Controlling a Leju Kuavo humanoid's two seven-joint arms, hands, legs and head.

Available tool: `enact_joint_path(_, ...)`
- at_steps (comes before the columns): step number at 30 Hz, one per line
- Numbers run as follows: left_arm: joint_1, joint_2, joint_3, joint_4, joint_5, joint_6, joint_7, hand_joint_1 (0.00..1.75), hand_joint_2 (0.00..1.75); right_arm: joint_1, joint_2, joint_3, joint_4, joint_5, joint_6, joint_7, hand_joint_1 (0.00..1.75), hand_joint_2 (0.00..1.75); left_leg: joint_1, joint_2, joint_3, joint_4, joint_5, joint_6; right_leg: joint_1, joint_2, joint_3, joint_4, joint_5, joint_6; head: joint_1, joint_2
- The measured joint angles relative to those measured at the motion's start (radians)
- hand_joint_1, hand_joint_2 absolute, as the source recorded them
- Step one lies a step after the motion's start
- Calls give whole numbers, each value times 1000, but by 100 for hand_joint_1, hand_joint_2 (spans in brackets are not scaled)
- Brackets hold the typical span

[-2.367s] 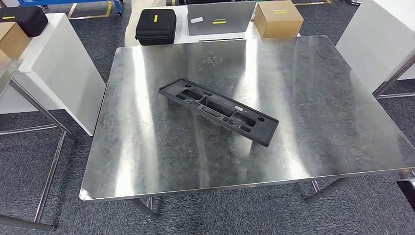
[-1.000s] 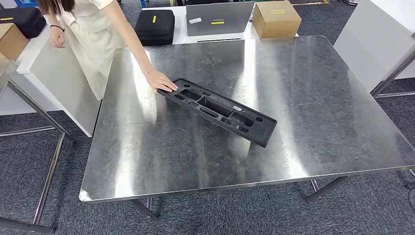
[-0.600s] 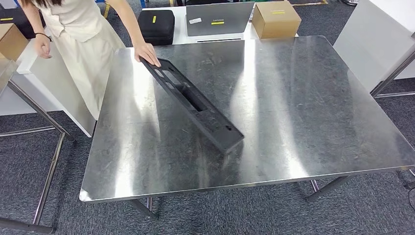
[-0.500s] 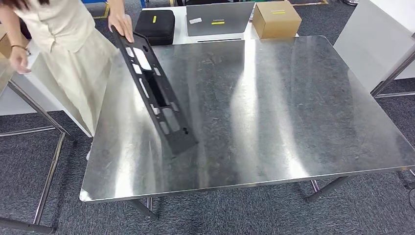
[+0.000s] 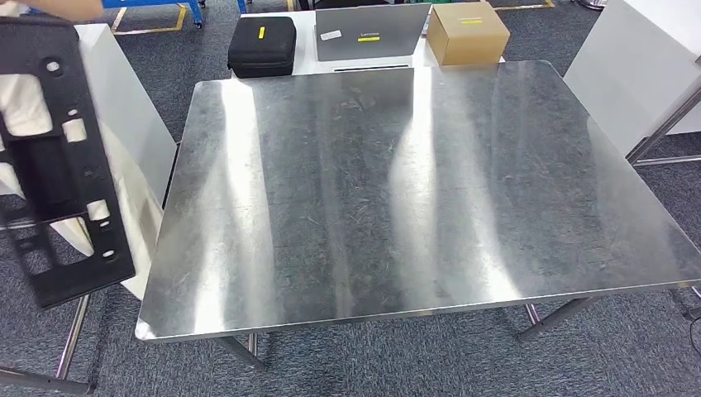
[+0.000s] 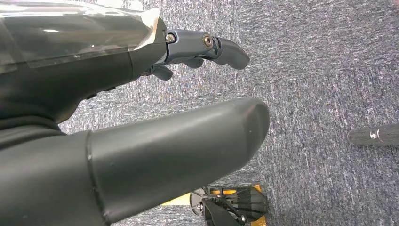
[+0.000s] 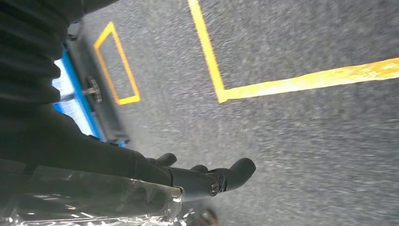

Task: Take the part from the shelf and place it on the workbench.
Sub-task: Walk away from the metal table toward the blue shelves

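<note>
Head view: one steel bench (image 5: 413, 190) with a bare, scratched top. One black part (image 5: 58, 157), a long flat plate with cut-outs, hangs upright off the bench's left side, over the floor; a person's hand (image 5: 62, 7) grips its top edge, and pale clothing shows through the cut-outs. Beyond the far edge stand one black case (image 5: 262, 43), one grey laptop (image 5: 372, 31) and one cardboard box (image 5: 469, 31).

Left wrist view: the left hand (image 6: 141, 122) hangs over grey carpet (image 6: 324, 70), holding nothing, with its thumb (image 6: 188, 136) set apart from the darker fingers (image 6: 207, 47).

Right wrist view: the right hand (image 7: 188, 179) also hangs empty, its fingers loosely extended, above carpet marked with yellow tape lines (image 7: 291, 82).
</note>
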Motion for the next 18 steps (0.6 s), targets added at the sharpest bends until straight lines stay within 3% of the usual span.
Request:
enact_joint_path(9, 5, 2, 0, 0, -21, 2, 27, 0, 0, 11, 5, 76, 5, 1, -15, 72, 0, 175, 0, 0, 0, 0, 0, 0, 0, 0, 0, 0, 0, 0, 0, 0)
enact_joint_path(13, 7, -2, 0, 0, -27, 13, 38, 0, 0, 16, 5, 109, 6, 1, -24, 93, 0, 0, 0, 0, 0, 0, 0, 0, 0, 0, 0, 0, 0, 0, 0, 0)
enact_joint_path(18, 13, -6, -5, 0, -41, 15, 57, 0, 0, 29, 5, 185, 6, 1, -28, 141, 0, 0, 0, 0, 0, 0, 0, 0, 0, 0, 0, 0, 0, 0, 0, 0)
